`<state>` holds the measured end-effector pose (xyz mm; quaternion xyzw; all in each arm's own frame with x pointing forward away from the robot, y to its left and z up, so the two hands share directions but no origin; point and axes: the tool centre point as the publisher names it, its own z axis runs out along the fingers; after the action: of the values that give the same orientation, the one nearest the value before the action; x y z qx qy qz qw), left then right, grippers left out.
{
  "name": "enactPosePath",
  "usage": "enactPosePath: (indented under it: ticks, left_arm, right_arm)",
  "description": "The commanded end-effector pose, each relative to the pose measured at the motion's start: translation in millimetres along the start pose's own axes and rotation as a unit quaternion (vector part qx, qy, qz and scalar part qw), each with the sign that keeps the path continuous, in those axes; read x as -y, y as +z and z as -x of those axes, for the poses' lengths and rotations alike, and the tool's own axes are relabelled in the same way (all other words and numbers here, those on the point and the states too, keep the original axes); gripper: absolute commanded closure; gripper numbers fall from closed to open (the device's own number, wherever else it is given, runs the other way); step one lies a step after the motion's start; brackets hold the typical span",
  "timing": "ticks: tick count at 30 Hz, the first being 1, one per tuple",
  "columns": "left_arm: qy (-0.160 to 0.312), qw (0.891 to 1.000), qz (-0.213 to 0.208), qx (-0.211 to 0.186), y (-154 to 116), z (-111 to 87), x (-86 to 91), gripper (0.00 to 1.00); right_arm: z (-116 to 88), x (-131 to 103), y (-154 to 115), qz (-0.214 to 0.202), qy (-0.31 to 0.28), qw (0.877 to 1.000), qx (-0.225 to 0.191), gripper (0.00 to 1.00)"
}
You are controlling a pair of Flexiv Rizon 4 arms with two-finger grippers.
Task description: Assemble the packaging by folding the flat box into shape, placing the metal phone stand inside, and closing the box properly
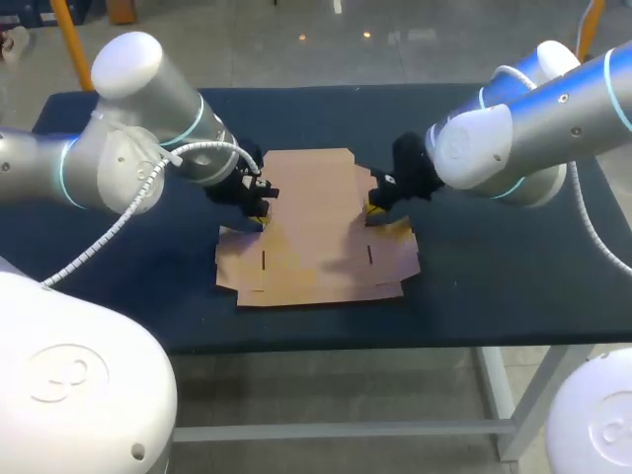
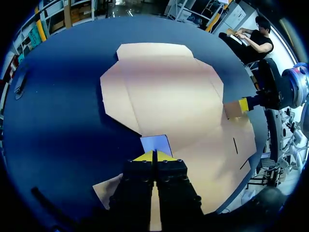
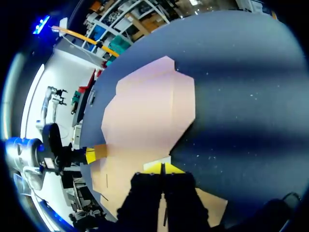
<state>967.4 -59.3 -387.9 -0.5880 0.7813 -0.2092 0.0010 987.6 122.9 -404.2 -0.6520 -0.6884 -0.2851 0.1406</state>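
Looking at a flat brown cardboard box blank [image 1: 316, 232] spread out mid-way across a dark blue tabletop [image 1: 494, 276], with no walls folded up yet. Got the left gripper [image 1: 261, 210] down on the blank's left side and the right gripper [image 1: 376, 205] on the matching spot opposite. Both have their yellow tips squeezed practically together, and that reads as a pinch on the thin card edge (tough to swear to contact on both faces with card this thin).

Makes sense as a setup: grabbing both sides symmetrically to lift them together and stop the blank skating around. Seems like the very first fold, so barely started on the task.

Can't spot the metal phone stand in any view, so no clue about its whereabouts. Can't see the card right behind the fingertips either, thanks to the gripper bodies covering it. Hard to judge tilt from overhead too. From the left wrist, though, looks like a small raised tab [image 2: 155, 144] just ahead of the tips, tipped up and catching the light.
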Motion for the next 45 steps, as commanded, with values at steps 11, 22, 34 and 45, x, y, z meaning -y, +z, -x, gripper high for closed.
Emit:
enactPosePath:
  ticks: [11, 22, 34, 45]
  left_arm:
    - [0.0, 1.0, 0.007, 0.025, 13, -7.9, 5.5, 1.0]
    - [-0.001, 1.0, 0.01, 0.028, 21, -10.0, 7.6, 1.0]
    - [-0.005, 0.999, 0.02, 0.035, 30, -10.2, 9.9, 1.0]
    - [-0.024, 0.997, 0.025, 0.066, 40, -4.0, 13.1, 1.0]
  right_arm:
    - [-5, -1, 11, -0.006, -0.002, 1.0, 0.026, 1.0]
    - [-10, -1, 15, 0.003, -0.006, 0.998, 0.06, 1.0]
    - [-12, 3, 27, -0.005, -0.005, 0.997, 0.083, 1.0]
    - [-5, 3, 42, -0.033, 0.013, 0.993, 0.116, 1.0]
